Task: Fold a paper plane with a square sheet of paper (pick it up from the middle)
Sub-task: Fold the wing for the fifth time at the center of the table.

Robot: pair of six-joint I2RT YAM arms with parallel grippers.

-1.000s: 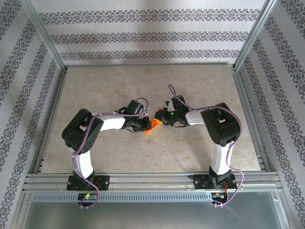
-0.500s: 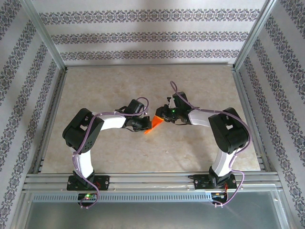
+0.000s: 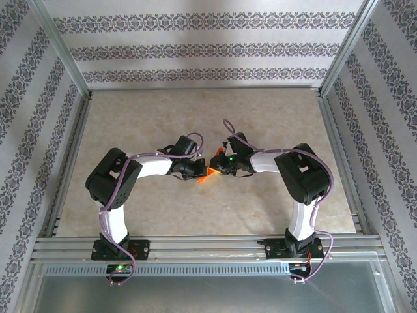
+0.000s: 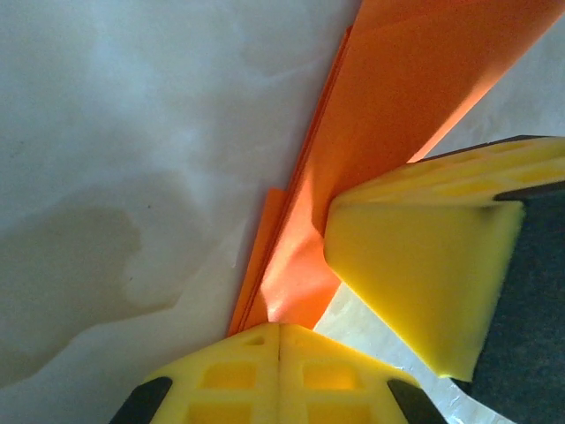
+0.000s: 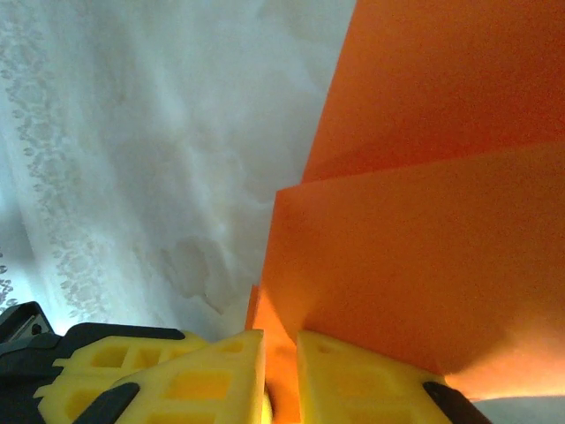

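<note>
Paper plane (image 3: pixel 208 174), orange-red and folded in layers, hangs between the two claws near the middle of the table (image 3: pixel 143 111). The left gripper (image 4: pixel 279 340) is closed on it: in the left wrist view its two yellow fingers meet with no gap, and the lower edge of the paper runs down into them. The right gripper (image 5: pixel 281 353) is part open at the opposite side; its yellow fingers stand almost together, with a thin strip of orange paper in the narrow slot between them. From the left claw the paper rises up and to the right, and one finger of the right claw lies against its face.

Compared with half a second ago, the right claw has come closer to the left claw, so less orange shows between them from above. The left arm has kept its place.

Around both claws the marbled tabletop is bare, and the patterned walls (image 3: pixel 208 49) are well apart from them.
</note>
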